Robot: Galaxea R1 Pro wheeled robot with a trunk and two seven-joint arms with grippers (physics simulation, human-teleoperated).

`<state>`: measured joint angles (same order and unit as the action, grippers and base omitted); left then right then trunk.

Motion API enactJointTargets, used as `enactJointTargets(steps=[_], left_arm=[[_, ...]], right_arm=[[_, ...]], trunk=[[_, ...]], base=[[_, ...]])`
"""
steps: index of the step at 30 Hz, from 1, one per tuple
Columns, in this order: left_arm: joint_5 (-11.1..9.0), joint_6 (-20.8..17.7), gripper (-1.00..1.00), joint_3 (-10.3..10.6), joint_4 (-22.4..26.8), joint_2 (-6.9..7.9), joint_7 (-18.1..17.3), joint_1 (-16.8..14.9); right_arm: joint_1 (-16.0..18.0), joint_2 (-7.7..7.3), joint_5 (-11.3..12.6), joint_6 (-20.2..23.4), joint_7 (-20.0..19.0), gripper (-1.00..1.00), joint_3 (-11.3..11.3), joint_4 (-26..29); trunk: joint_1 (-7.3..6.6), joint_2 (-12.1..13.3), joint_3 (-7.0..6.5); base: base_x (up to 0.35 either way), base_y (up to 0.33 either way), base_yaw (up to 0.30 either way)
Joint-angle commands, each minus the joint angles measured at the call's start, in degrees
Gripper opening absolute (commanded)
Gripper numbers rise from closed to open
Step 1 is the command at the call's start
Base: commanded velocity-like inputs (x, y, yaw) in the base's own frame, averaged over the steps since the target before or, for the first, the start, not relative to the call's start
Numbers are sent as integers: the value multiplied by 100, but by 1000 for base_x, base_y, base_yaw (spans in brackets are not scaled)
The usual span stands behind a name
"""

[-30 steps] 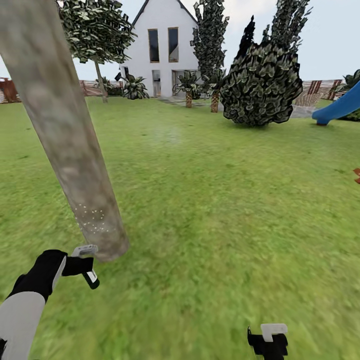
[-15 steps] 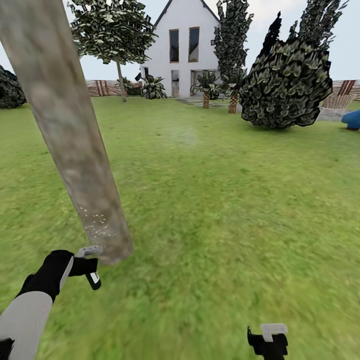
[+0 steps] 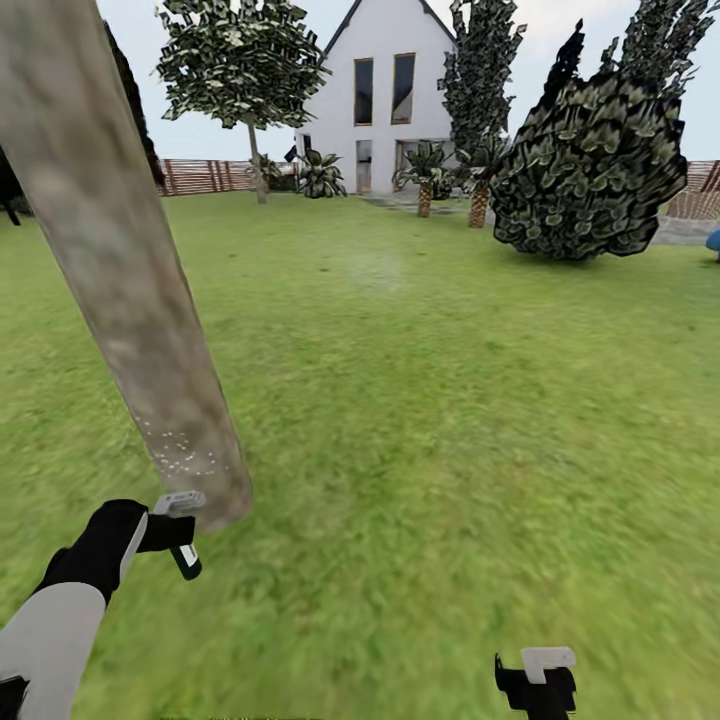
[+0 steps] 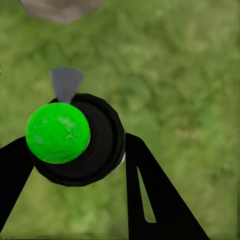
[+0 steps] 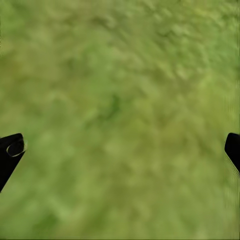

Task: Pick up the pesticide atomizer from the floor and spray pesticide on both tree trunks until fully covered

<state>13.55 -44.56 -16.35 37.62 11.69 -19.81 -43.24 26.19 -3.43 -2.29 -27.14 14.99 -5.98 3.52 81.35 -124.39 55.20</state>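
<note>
While atomizer (image 4: pixel 75 137) is clamped betw. left gripper (image 4: pixel 75 165) fingers just beside tree trunk (image 3: pixel 130 290), white pesticide specks (image 3: pixel 180 455) are seen only low on trunk. Coverage judged partial; upper trunk & 2nd tree left. Right gripper (image 5: pixel 120 150) is held wide open, empty, over grass.

The tree trunk (image 3: pixel 130 290) is showing mottled grey-tan, with tiny white specks of pesticide (image 3: pixel 180 450) dotting its lower part. The lawn (image 3: pixel 450 400) is showing blurred green with yellowish patches. The pesticide atomizer (image 4: pixel 75 137) is showing a black body and, from above, a bright green round top. At twelve o'clock, a white house (image 3: pixel 385 100) is standing before a brown slatted fence (image 3: pixel 205 176).
</note>
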Motion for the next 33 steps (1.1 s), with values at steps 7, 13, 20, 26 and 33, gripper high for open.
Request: enactJointTargets(steps=[7, 13, 20, 26, 33], left_arm=[[-1, 0, -100, 0, -24, 0, 11, 0], [-2, 0, -100, 0, -35, -7, 12, 0], [-2, 0, -100, 0, -35, -8, 12, 0], [-2, 0, -100, 0, -35, -8, 12, 0], [3, 0, -100, 0, -35, -3, 12, 0]], right_arm=[[0, 0, -2, 5, -5, 100, 0, 0], [0, 1, 0, 7, -6, 100, 0, 0], [0, 4, 0, 7, -14, 100, 0, 0], [0, 9, -1, 7, -14, 100, 0, 0], [0, 9, -1, 7, -14, 100, 0, 0]], trunk=[[0, 0, 0], [0, 0, 0], [0, 0, 0], [0, 0, 0], [0, 0, 0]], base=[[124, -265, 256], [176, -248, 26], [172, -248, 41], [150, -250, 257], [140, -258, 275]])
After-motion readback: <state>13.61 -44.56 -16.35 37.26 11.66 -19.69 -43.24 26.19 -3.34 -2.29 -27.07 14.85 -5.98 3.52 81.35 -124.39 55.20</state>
